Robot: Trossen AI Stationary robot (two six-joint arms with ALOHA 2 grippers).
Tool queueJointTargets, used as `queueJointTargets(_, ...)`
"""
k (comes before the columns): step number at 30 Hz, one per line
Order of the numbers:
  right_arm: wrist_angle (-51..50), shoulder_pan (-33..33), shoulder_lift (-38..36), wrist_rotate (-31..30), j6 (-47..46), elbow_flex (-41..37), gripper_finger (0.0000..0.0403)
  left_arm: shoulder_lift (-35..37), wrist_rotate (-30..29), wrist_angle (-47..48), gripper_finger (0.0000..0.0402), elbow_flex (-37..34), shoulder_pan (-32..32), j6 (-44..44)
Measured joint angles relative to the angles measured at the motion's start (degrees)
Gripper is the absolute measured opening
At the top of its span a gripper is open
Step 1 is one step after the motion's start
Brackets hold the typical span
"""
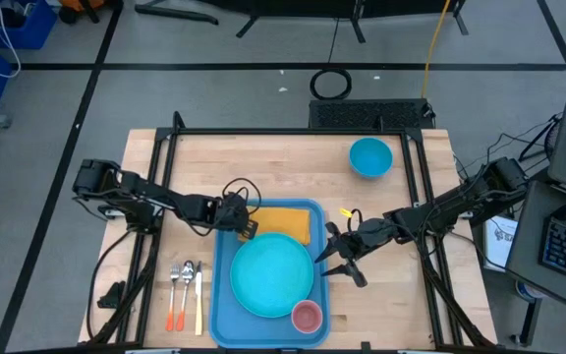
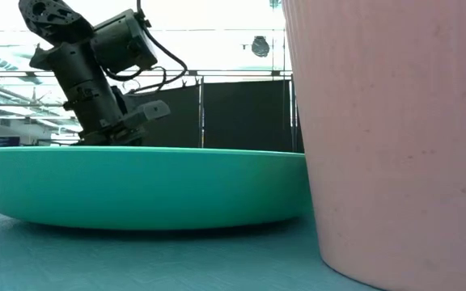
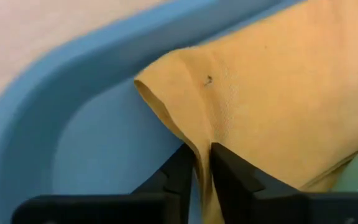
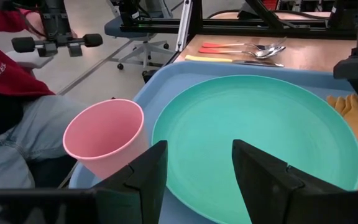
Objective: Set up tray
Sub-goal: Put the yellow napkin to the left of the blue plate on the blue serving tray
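High view: left pincer (image 1: 247,225) over tray (image 1: 220,295).

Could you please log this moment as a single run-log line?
left gripper: part open around napkin's edge | right gripper: open beside plate | tray: plate, cup, napkin

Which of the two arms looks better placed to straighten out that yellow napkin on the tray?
Probably the left. Its tool is part open around the yellow napkin's edge at the tray corner; the right tool hangs open beside the plate.
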State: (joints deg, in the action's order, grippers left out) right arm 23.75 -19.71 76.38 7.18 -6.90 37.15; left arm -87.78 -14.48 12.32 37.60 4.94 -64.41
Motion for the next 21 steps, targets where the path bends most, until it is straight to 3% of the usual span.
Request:
queueJointTargets(4, -0.37, 0.01, 0.00, -2.58, -1.38, 0.00, 0.0171, 0.78, -3.18, 0.15, 0.0081, 0.00, 0.01, -0.21)
queueJointTargets(13, -0.46, 0.03, 0.00, -2.91, -1.11, 0.00, 0.0171, 6.29, -3.83, 2.44, 0.0078, -0.02, 0.18, 3.42)
queueJointTargets(21, -0.08, 0.16, 0.00, -3.42, -0.17, 0.02, 0.0171, 14.91, -10.86, 1.14, 0.0078, 0.00, 3.25, 8.03)
